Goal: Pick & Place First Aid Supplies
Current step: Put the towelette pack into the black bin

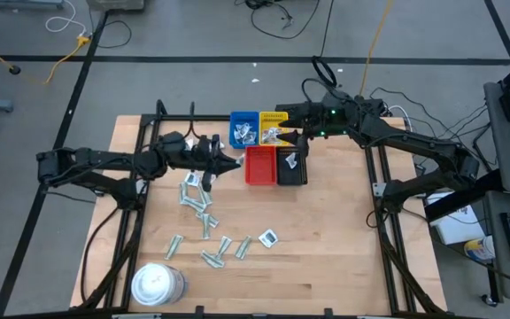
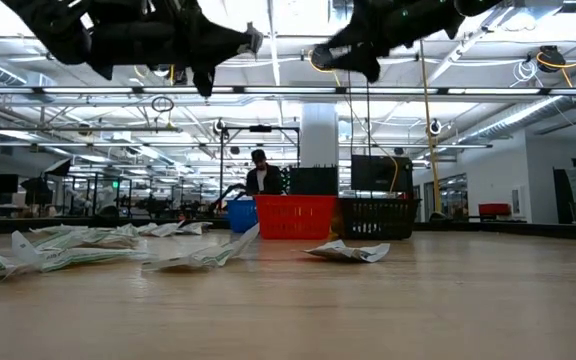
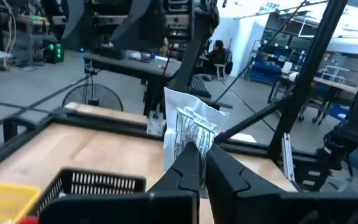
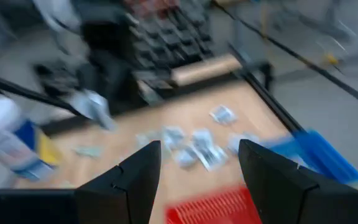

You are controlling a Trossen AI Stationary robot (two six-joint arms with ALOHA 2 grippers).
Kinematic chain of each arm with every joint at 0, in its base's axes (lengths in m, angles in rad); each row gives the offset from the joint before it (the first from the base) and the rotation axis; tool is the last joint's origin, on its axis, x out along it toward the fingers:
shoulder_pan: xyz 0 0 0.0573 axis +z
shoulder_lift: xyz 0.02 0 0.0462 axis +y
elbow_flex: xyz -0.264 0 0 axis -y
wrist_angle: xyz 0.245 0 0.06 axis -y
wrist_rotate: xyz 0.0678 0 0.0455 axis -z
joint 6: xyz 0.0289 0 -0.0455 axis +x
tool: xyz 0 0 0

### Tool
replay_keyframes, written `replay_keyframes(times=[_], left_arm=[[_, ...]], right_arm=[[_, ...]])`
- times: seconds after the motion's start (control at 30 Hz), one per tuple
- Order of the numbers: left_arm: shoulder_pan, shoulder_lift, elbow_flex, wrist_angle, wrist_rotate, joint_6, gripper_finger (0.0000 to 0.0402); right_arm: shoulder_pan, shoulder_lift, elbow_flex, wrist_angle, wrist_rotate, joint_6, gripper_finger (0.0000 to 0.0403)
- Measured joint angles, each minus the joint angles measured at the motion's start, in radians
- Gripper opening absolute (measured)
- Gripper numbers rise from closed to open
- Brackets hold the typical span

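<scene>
My left gripper (image 1: 236, 162) hangs high over the left rim of the red tray (image 1: 260, 165), pointing level toward the table's right edge. It is shut on one first aid packet (image 3: 191, 124), white with dark print. Several more packets (image 1: 200, 206) lie flat and loose on the wooden table, and others fill the blue tray (image 1: 243, 129) and the yellow tray (image 1: 274, 128). My right gripper (image 4: 194, 167) hovers open and holds nothing above the far trays (image 1: 297, 140). My left gripper pinches the packet's near edge (image 3: 190, 142) between its two fingers. The fingers reach it level, from the table's left side. The packet stands upright beyond the fingertips, lifted well clear of the table and the trays.
The black tray (image 1: 291, 167) stands right of the red one. A big round white tub (image 1: 156, 283) sits at the near left corner. Bare wood lies to the near right. A person (image 2: 259, 172) is in the room beyond the table.
</scene>
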State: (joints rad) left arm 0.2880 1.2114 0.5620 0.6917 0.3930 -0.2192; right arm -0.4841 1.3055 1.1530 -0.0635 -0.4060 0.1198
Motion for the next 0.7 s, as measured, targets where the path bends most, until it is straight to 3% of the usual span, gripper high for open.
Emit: replay_keyframes(times=[0.07,0.23,0.53,0.7], left_arm=[[0.005,0.000,0.044,-0.011,-0.001,0.015,0.0007],[0.024,0.020,0.156,-0.220,-0.003,0.066,0.0007],[0.017,0.082,0.213,-0.218,0.007,0.085,0.0007],[0.010,0.103,0.216,-0.225,0.007,0.079,0.0007]], right_arm=[[0.014,0.004,0.000,0.083,-0.043,0.030,0.0210],[0.071,0.007,0.000,0.190,-0.044,0.048,0.0210],[0.163,0.102,-0.001,0.240,-0.043,0.054,0.0210],[0.187,0.151,0.000,0.350,-0.044,0.107,0.0210]])
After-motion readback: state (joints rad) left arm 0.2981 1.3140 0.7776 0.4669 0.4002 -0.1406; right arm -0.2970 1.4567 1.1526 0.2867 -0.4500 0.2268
